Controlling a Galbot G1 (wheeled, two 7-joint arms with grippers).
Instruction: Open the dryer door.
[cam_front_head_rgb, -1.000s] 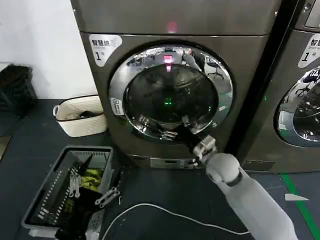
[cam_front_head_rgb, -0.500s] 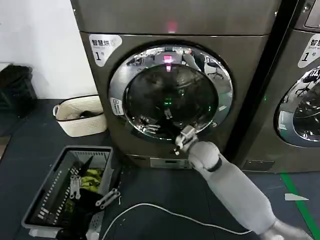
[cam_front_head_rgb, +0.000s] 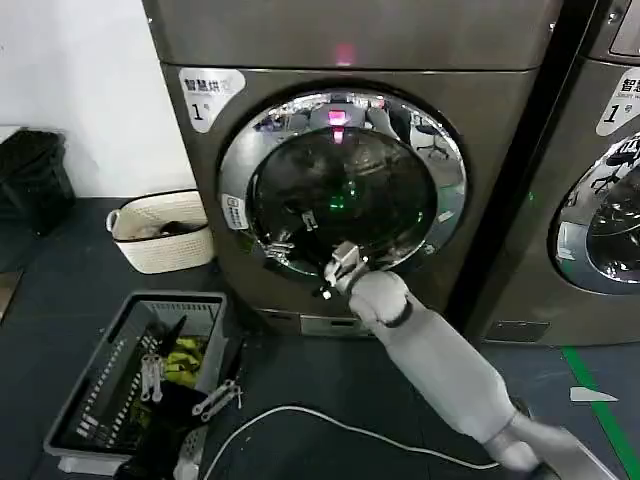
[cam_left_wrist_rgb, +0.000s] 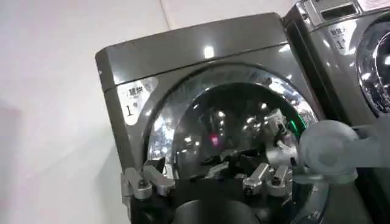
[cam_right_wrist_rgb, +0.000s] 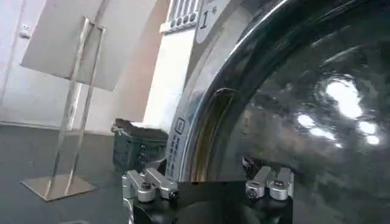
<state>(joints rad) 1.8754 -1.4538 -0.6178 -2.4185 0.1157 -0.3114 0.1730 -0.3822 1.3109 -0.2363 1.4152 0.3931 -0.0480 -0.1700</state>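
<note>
1. Straight ahead, the dryer door (cam_front_head_rgb: 342, 185) fills the front of the left machine (cam_front_head_rgb: 350, 40), its chrome ring around dark domed glass; in the head view it looks flush with the machine front.
2. From the right wrist view a narrow gap shows along the door's (cam_right_wrist_rgb: 292, 109) rim beside the machine front.
3. At the door's lower edge, slightly left of centre, sits the right gripper (cam_front_head_rgb: 338, 268), its grey arm reaching in from the near right; I cannot tell whether its claw is spread or pressed together.
4. From the left wrist view the left gripper (cam_left_wrist_rgb: 207, 181) hangs apart from the door (cam_left_wrist_rgb: 237, 128), fingers spread and holding nothing.
5. On the near left floor stands a grey basket (cam_front_head_rgb: 90, 400), with a white basket (cam_front_head_rgb: 165, 245) farther back.
6. At the right edge stands a second machine (cam_front_head_rgb: 605, 180).
</note>
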